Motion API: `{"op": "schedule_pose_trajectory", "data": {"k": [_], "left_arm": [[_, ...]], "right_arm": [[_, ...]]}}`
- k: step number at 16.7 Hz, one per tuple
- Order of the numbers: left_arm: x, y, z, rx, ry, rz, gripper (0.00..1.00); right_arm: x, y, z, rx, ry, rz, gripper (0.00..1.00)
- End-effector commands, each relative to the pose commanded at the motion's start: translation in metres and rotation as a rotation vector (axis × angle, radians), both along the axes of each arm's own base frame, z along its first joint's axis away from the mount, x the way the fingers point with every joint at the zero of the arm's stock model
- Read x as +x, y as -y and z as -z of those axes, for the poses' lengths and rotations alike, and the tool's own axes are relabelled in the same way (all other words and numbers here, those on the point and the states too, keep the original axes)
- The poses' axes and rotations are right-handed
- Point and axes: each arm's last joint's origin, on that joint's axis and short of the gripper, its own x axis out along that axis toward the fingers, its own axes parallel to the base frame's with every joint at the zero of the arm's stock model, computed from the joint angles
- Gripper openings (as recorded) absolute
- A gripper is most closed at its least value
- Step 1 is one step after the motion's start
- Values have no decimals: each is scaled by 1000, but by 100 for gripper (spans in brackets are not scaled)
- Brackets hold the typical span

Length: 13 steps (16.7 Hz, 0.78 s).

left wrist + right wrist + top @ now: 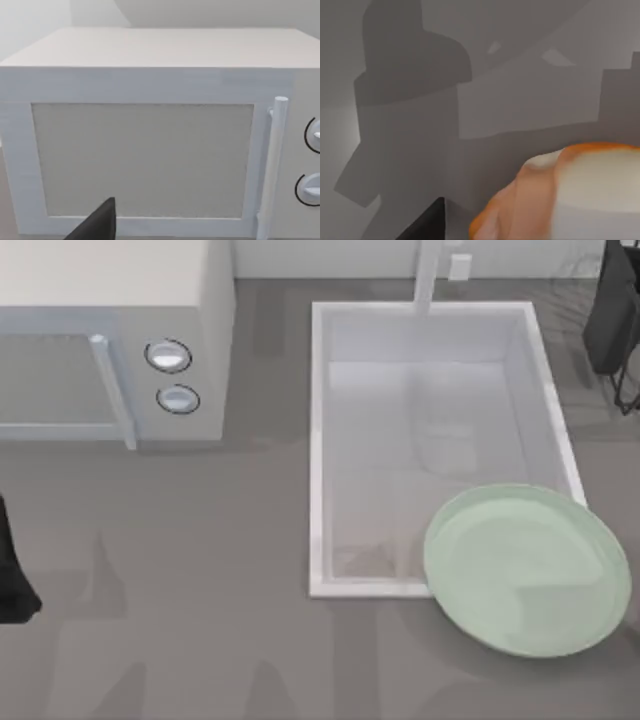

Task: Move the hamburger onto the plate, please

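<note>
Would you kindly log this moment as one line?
hamburger: close before right wrist camera | plate: bare, overlapping sink corner | left arm: parked facing microwave

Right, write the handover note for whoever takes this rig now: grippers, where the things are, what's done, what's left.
Left arm: parked at the table's left edge; its wrist camera faces the microwave.
Right arm: out of the top view. The hamburger sits very close under its wrist camera; whether it is gripped cannot be told.
Plate: front right of the table, bare, its rim overlapping the sink's near right corner.
Done: nothing on the plate yet.
Left: get the hamburger onto the plate and let go.
</note>
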Motion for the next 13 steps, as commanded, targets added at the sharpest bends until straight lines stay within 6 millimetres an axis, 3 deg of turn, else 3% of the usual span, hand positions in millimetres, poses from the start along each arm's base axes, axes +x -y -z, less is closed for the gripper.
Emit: {"op": "schedule_pose_trajectory", "data": {"k": [5, 13], "left_arm": [[0, 0, 0, 0, 0, 0, 100], [0, 0, 0, 0, 0, 0, 100]], "right_arm": [[-1, 0, 3, 0, -3, 0, 100], [-1, 0, 3, 0, -3, 0, 40]]}}
